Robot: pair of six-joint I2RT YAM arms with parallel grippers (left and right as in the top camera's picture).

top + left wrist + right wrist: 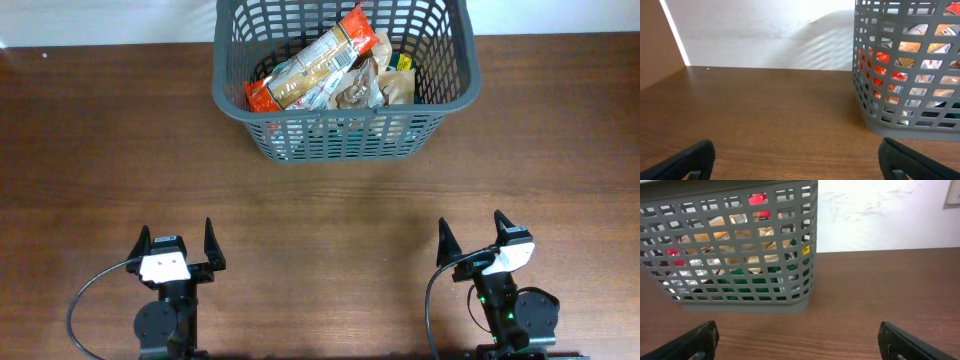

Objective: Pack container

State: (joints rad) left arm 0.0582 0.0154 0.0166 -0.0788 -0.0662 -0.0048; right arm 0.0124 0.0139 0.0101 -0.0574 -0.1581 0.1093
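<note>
One container [345, 135] sits at the far edge of the bench [100, 150], slightly right of centre, with open wood on both sides and all the way back to the two claws. The left claw [177, 230] and right claw [470, 222] hang spread wide at the near edge, holding nothing — well apart from each other. Inside, a long red-orange packet [315, 62] lies slantwise over several others — too heaped to count.

Unobstructed table [320, 210] up to the wall of the packet-heaped container [340, 140].
</note>
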